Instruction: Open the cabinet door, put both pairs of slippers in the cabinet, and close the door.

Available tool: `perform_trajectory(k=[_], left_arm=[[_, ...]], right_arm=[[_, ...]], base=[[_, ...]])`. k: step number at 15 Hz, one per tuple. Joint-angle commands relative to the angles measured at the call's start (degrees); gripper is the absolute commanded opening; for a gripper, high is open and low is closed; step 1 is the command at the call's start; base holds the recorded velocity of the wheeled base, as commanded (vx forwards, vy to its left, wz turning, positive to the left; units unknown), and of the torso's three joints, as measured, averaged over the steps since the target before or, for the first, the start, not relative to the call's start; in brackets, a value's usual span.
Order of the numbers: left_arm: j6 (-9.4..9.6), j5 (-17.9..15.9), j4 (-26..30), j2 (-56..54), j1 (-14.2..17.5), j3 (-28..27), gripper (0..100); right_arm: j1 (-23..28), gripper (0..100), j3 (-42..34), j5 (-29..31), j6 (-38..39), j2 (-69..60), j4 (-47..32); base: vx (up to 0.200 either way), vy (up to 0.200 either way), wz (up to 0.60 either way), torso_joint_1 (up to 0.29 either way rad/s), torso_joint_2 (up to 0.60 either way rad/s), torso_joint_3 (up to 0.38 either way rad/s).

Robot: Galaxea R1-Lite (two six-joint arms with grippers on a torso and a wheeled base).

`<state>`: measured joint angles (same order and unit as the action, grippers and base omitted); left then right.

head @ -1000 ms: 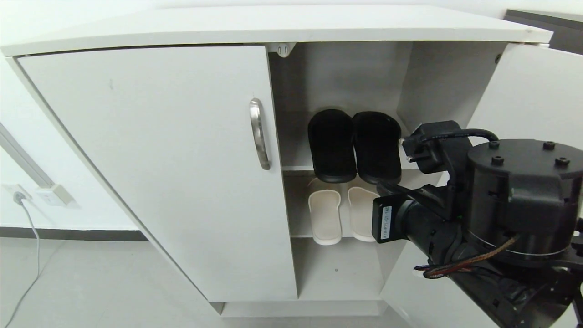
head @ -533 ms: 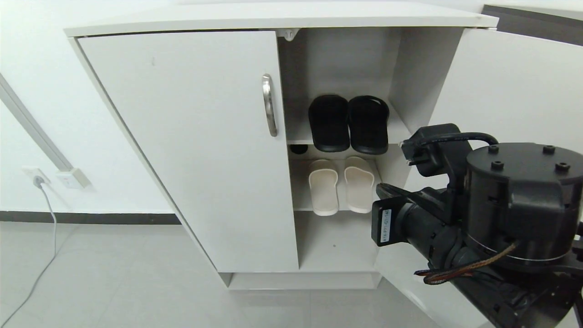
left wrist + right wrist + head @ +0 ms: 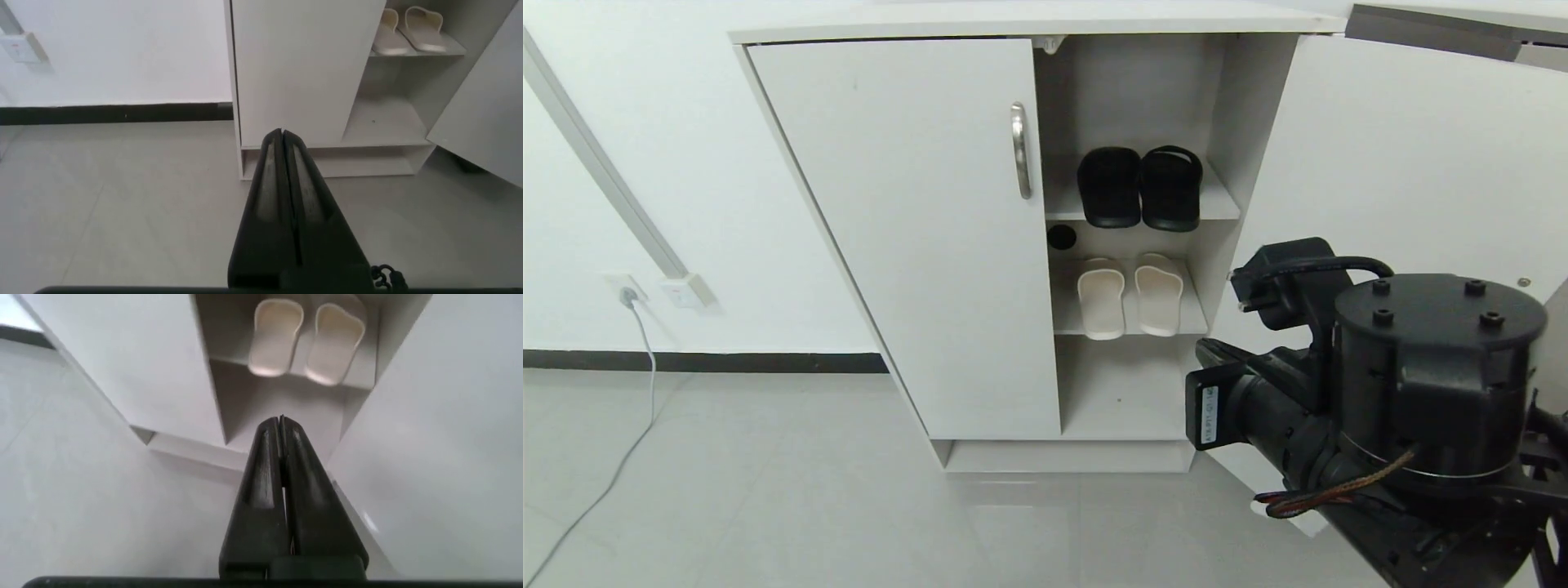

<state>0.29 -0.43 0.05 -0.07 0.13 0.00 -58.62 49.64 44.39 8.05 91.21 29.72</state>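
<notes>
I see the cabinet (image 3: 1029, 20) across the upper middle of the head view. It has two doors. The left door (image 3: 907, 229) is shut and carries one upright metal handle (image 3: 1021, 162). The right door (image 3: 1405, 163) is swung wide open toward the right edge.

My right arm (image 3: 1380, 392) sits in the lower right of the head view, in front of that open door and well apart from the shelves.

The open half holds two pairs of slippers, four in all. The black slippers (image 3: 1111, 188) sit side by side and touching on the upper shelf, above centre. The cream slippers (image 3: 1101, 298) sit just beside each other on the shelf below. Both pairs have their long axes running front to back. Their heels are at the shelf fronts and their toes point inward.

The right gripper (image 3: 280, 429) has its fingers pressed together on nothing. The cream slippers (image 3: 276, 336) lie ahead of its tips, well apart. The left gripper (image 3: 282, 139) is also pinched closed and empty, low over the grey floor (image 3: 122, 212) and far from the cream slippers (image 3: 394, 34).

One dark round hole (image 3: 1061, 237) shows between the two shelves.
</notes>
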Motion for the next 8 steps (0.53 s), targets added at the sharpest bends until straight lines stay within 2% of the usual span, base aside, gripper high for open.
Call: perform_trajectory(k=[1, 8], left_arm=[[-0.03, 0.0, 0.0, 0.1, 0.0, 0.0, 0], [-0.03, 0.1, 0.0, 0.1, 0.0, 0.0, 0]], right_arm=[[0.4, 0, -0.1, -0.1, 0.0, 1.3, 0.2], [1.6, 0, -0.7, -2.1, 0.2, 1.6, 0.7]], base=[[0.000, 0.000, 0.00, 0.000, 0.00, 0.000], [0.000, 0.000, 0.00, 0.000, 0.00, 0.000]])
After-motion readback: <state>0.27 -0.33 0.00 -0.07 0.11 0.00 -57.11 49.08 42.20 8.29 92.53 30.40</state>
